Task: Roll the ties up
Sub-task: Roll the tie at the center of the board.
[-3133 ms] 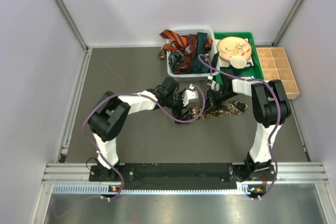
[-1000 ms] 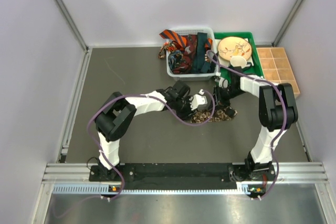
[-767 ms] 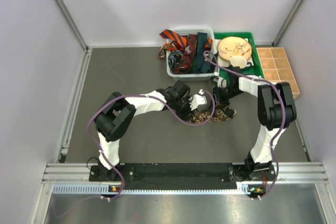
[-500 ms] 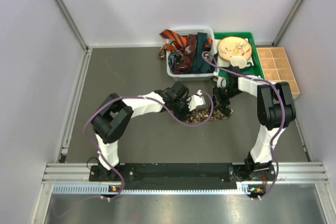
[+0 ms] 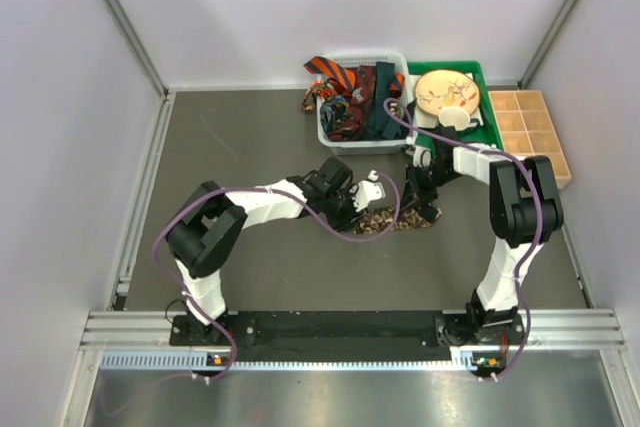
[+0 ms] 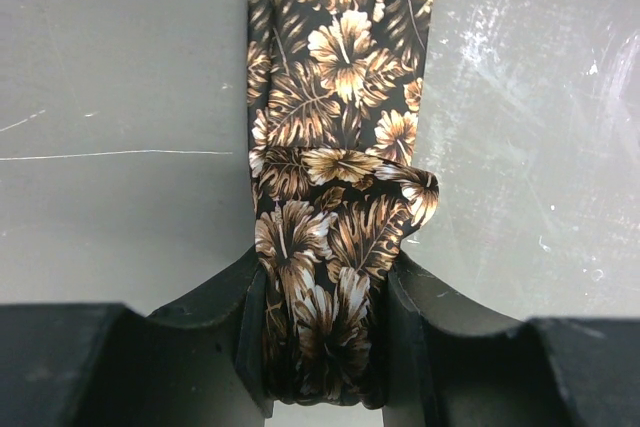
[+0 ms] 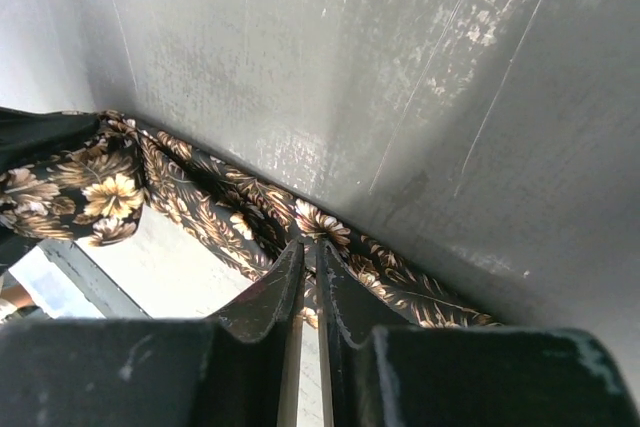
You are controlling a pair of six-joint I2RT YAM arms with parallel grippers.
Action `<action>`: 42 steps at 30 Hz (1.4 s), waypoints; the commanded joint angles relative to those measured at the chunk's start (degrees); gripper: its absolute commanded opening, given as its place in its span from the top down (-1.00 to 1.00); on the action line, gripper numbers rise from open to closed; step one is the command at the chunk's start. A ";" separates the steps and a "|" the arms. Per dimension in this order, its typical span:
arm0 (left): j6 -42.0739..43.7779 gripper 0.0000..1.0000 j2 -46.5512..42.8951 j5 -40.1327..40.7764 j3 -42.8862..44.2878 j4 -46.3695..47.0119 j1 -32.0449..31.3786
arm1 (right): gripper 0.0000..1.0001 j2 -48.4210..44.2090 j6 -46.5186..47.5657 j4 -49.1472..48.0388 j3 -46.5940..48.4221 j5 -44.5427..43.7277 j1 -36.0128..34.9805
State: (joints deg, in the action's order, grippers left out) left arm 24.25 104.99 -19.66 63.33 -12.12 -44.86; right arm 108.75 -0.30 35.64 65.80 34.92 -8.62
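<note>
Two grippers work one tie (image 6: 340, 67) on the table (image 5: 250, 147) near the basket (image 5: 345, 143) — the left gripper (image 6: 325, 292) clamped across its folded end, seemingly as the roll's core, the right gripper (image 7: 308, 252) pinched almost shut on the strip farther along, likely keeping it taut.

Your floral tie (image 6: 330, 207) is black with a gold-brown print, lying on a dark grey bench (image 5: 250, 147).
The print you see is brown, tan and cream hibiscus blooms and fronded leaves; your fingers (image 6: 215, 322) are matte black, and the bench has pale scuffs and scratches. In your white mesh basket (image 5: 360, 144) are an orange-and-black striped tie (image 5: 326, 70), a dark red tie (image 5: 345, 122) and a dark teal tie (image 5: 383, 112). Beside it, your tray (image 5: 487, 131) is green and the compartment box (image 5: 530, 137) is tan.
</note>
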 commanded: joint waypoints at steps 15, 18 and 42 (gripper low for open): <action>4.05 0.96 4.08 4.27 1.00 -4.49 -0.22 | 0.53 -5.38 -1.11 5.41 -1.02 9.09 -0.52; 4.93 0.94 4.17 6.38 0.48 -4.31 -1.54 | 0.25 -8.02 -3.56 3.83 -0.94 18.41 -0.61; 6.16 0.80 5.31 6.92 0.92 -4.40 -2.69 | 0.08 4.89 -21.42 -16.57 -0.41 26.43 -11.41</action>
State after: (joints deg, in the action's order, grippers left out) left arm 28.95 106.41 -14.09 65.28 -14.00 -47.16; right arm 111.68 -20.71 22.41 64.51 60.93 -18.72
